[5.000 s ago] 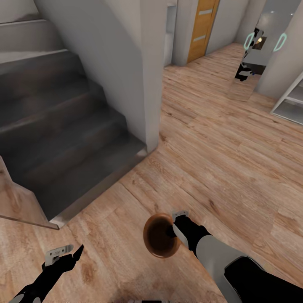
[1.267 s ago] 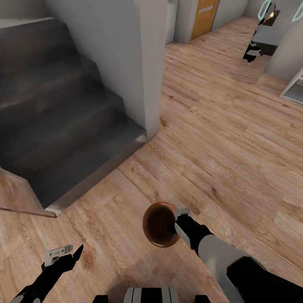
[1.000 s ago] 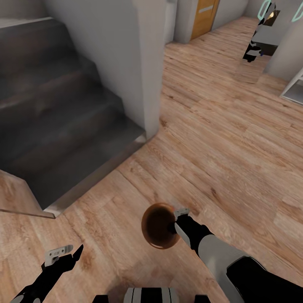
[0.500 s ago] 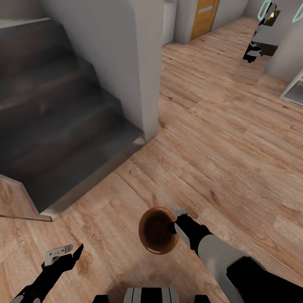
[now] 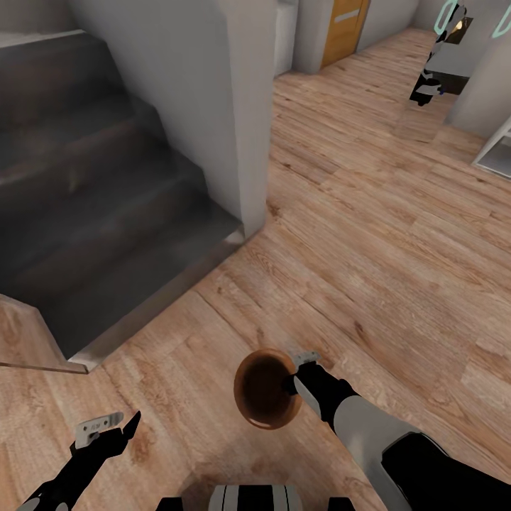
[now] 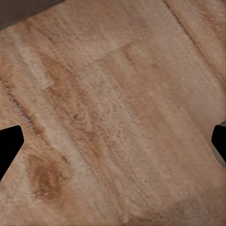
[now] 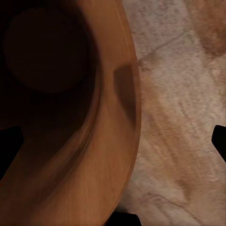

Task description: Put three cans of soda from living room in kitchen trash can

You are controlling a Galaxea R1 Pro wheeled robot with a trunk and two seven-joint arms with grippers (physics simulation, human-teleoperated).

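Right gripper (image 5: 297,370) is open over the glossy copper-brown round bin's (image 5: 264,420) rim; the bin stands on the floor near the grey stairs (image 5: 106,206).

- Head view: high, looking forward and steeply down over both arms. Wood plank floor (image 5: 369,234) spans most of it; dark staircase (image 5: 92,206) at 10 o'clock, orange door (image 5: 343,28) at 1 o'clock, far off. Left gripper (image 5: 106,428) at 7 o'clock, right gripper (image 5: 298,369) near 6 o'clock.
- Left wrist view: looks straight down along the fingers, close to the floor (image 6: 113,113); dark fingertips (image 6: 9,146) at the frame edges.
- Right wrist view: very close, looking into the trash can (image 7: 70,117), floor (image 7: 183,103) beside it.
- Shared: the head view and right wrist view both take in the trash can (image 5: 264,389); all three take in the plank floor.
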